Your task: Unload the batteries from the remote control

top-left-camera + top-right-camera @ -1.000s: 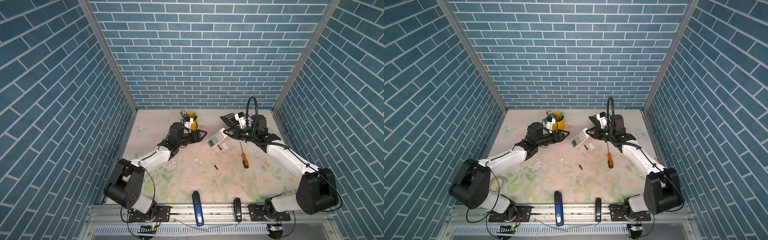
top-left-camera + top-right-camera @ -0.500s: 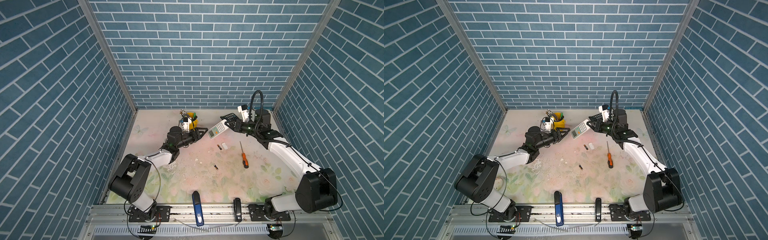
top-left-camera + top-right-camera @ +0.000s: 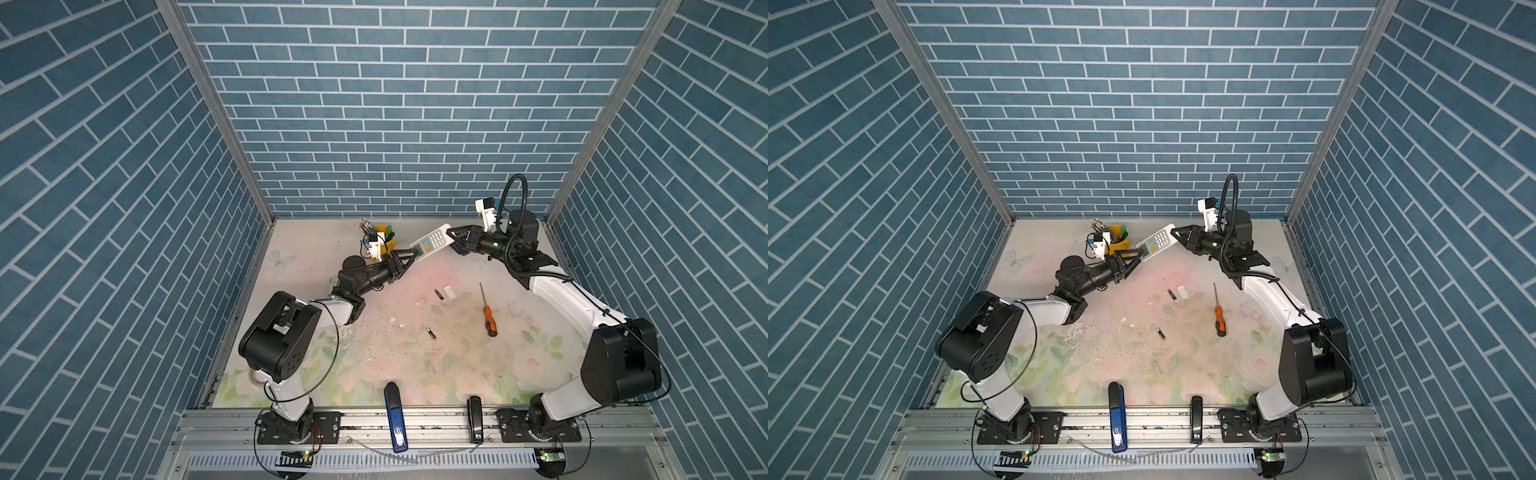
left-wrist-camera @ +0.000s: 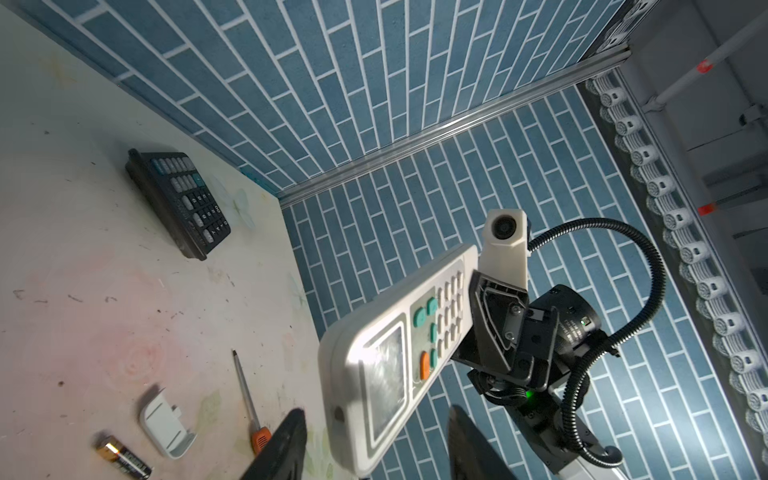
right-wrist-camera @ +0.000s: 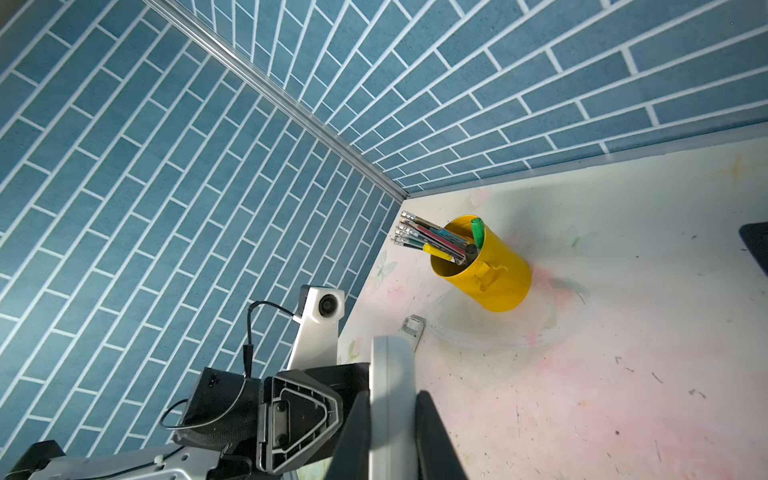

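The white remote control (image 3: 430,242) (image 3: 1156,243) hangs above the back of the table, keypad up. My right gripper (image 3: 451,237) (image 5: 392,436) is shut on its keypad end. My left gripper (image 3: 411,253) (image 4: 376,446) is open, its jaws standing on either side of the display end (image 4: 365,399) with a gap on each side. Two batteries lie on the table: one (image 3: 438,294) (image 4: 124,457) beside a white cover (image 3: 449,291) (image 4: 166,424), one nearer the middle (image 3: 431,334) (image 3: 1160,333). The remote's back is hidden.
An orange-handled screwdriver (image 3: 487,309) (image 4: 249,407) lies to the right of the cover. A yellow pencil cup (image 3: 384,237) (image 5: 482,270) stands just behind the left gripper, a small cover (image 5: 411,326) near it. A black calculator (image 4: 178,203) lies at the back right. Two staplers (image 3: 395,415) (image 3: 474,419) sit on the front rail.
The right gripper has carried the remote further up and back. The left gripper has come up to its display end, and its jaws have narrowed.
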Controlling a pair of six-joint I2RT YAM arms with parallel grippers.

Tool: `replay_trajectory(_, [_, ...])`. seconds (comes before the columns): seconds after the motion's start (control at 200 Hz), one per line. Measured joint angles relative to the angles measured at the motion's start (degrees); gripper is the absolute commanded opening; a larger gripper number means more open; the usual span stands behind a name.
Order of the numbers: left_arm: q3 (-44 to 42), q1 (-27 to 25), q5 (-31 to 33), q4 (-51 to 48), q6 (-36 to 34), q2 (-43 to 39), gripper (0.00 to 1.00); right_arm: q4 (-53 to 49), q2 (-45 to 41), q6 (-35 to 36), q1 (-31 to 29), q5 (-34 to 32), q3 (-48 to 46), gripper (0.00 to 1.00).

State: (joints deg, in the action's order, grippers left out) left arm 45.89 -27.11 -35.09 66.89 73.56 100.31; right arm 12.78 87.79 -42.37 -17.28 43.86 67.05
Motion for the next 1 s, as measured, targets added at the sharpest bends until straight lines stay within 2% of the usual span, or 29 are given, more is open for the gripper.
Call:
replay_trajectory(0.22, [2.43, -0.02, 0.50, 1.31, 0.81, 0.00, 0.45, 4.92, 0.33, -3.04, 0.09, 0.83, 0.00, 0.00])
replay_trajectory(0.73, [7.45, -0.52, 0.20, -1.09, -0.35, 2.03, 0.38, 12.13, 2.49, -8.52, 0.24, 2.01, -0.04, 0.00])
replay_trajectory(1.0, [8.98, -0.66, -0.63, -3.72, -2.73, 2.01, 0.39, 13.44, 2.78, -9.27, 0.24, 2.75, -0.17, 0.00])
